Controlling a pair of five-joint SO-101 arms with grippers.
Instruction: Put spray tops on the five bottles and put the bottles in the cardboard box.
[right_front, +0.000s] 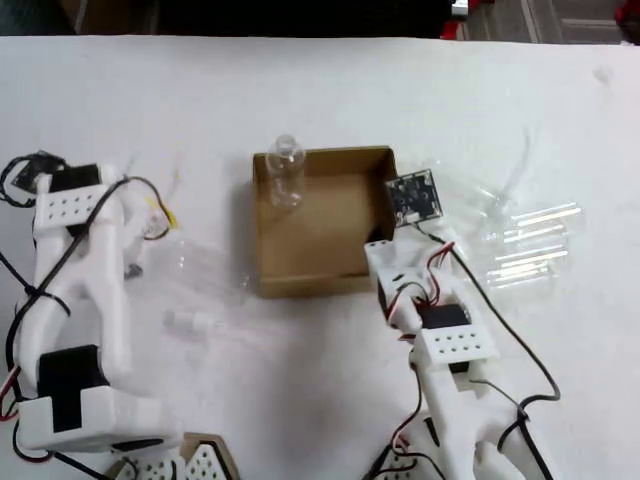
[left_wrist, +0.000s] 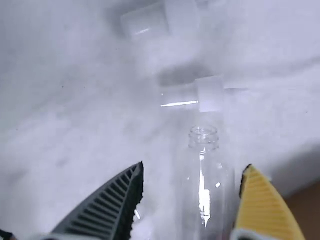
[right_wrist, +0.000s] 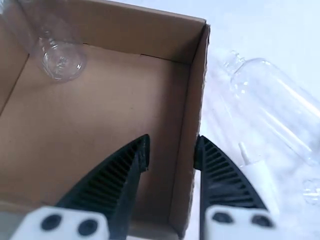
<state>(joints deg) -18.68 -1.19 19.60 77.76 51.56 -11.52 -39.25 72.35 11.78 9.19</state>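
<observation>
A cardboard box (right_front: 300, 272) sits mid-table, with one clear capless bottle (right_front: 286, 171) upright in its far left corner, seen from above as bottle (right_wrist: 61, 57). My right gripper (right_wrist: 171, 152) is open and straddles the box's right wall (right_wrist: 192, 100), one finger inside and one outside; in the high view the right gripper (right_front: 379, 246) is at that wall. My left gripper (left_wrist: 192, 187) is open around a clear capless bottle (left_wrist: 205, 170) lying on the table. Two white spray tops (left_wrist: 207, 94) (left_wrist: 160, 19) lie just beyond its neck. The left gripper (right_front: 152, 224) is left of the box.
Several clear bottles (right_front: 525, 245) lie on the table right of the box; one bottle (right_wrist: 272, 107) and a white spray top (right_wrist: 257, 170) are close to the right wall. A spray top (right_front: 187, 320) lies on the white table (right_front: 320, 90).
</observation>
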